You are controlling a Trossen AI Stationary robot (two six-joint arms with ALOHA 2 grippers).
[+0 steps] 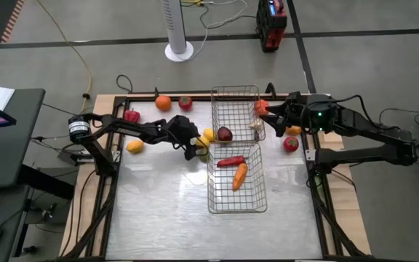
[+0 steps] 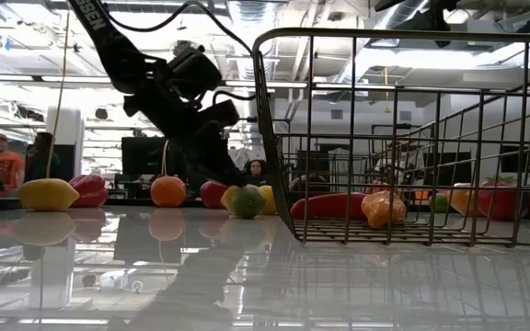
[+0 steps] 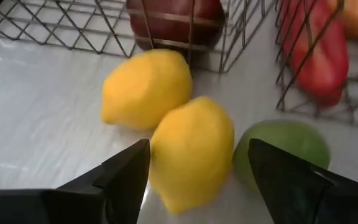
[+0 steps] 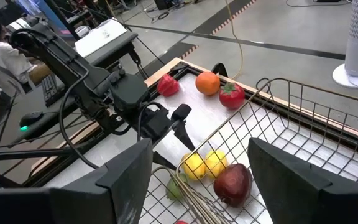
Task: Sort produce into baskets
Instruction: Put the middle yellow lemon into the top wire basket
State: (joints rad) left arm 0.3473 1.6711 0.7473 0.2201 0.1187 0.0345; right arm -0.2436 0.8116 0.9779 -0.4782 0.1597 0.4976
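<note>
My left gripper (image 3: 194, 171) is open low over the table, its fingers on either side of a yellow lemon (image 3: 191, 152). A second lemon (image 3: 145, 87) lies just beyond it and a green lime (image 3: 284, 149) beside it, all on the table next to the two wire baskets. The far basket (image 1: 235, 94) holds a dark red apple (image 1: 225, 134) and pale garlic (image 1: 255, 126). The near basket (image 1: 237, 207) holds a red pepper (image 1: 230, 161) and a carrot (image 1: 239, 175). My right gripper (image 4: 197, 180) is open and empty above the far basket's right side.
An orange (image 1: 164, 102), a red tomato (image 1: 185, 103), a red pepper (image 1: 131, 115) and a lemon (image 1: 134, 146) lie at the table's far left. An orange (image 1: 293, 131) and a tomato (image 1: 290, 144) lie right of the baskets. Bare table lies toward the near edge.
</note>
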